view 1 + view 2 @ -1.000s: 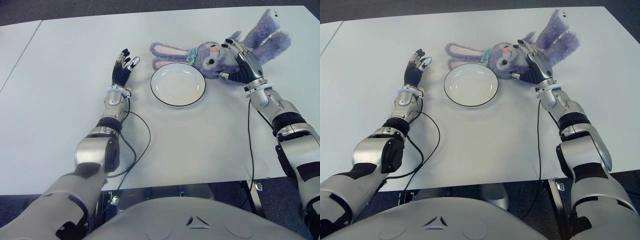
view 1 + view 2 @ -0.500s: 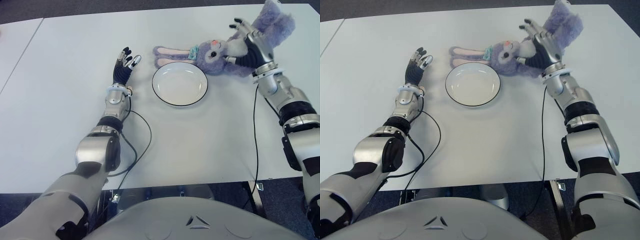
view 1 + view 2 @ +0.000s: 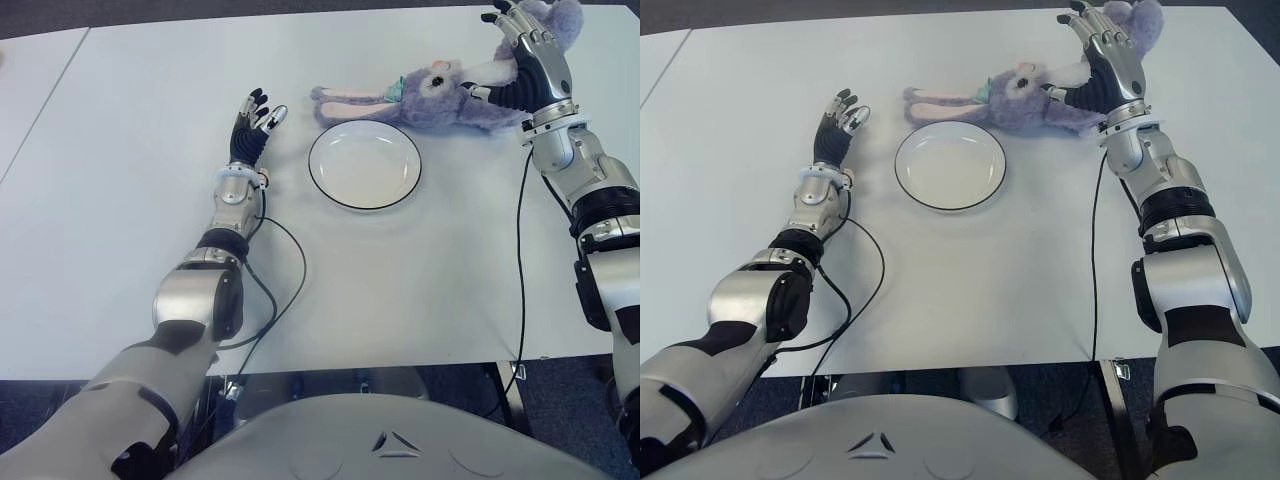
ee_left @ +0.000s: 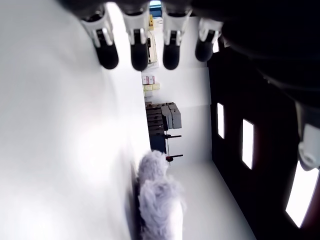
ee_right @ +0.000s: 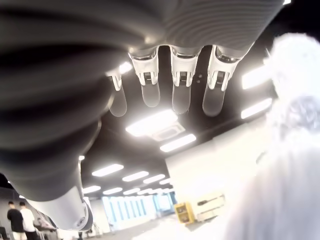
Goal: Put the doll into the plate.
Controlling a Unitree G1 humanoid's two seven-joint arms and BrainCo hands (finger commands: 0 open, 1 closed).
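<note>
The purple bunny doll (image 3: 445,92) lies on the white table (image 3: 400,270) just behind the empty plate (image 3: 364,165), ears toward the left hand (image 3: 250,130), whose fingers are spread, holding nothing. The right hand (image 3: 528,60) shows over the doll's body; its wrist view shows straight fingers (image 5: 181,92), fur beside them, not gripped.

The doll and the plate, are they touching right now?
Cannot tell. In the left eye view the doll lies along the far rim of the plate, its ear right at the edge, with no plain gap or contact.
</note>
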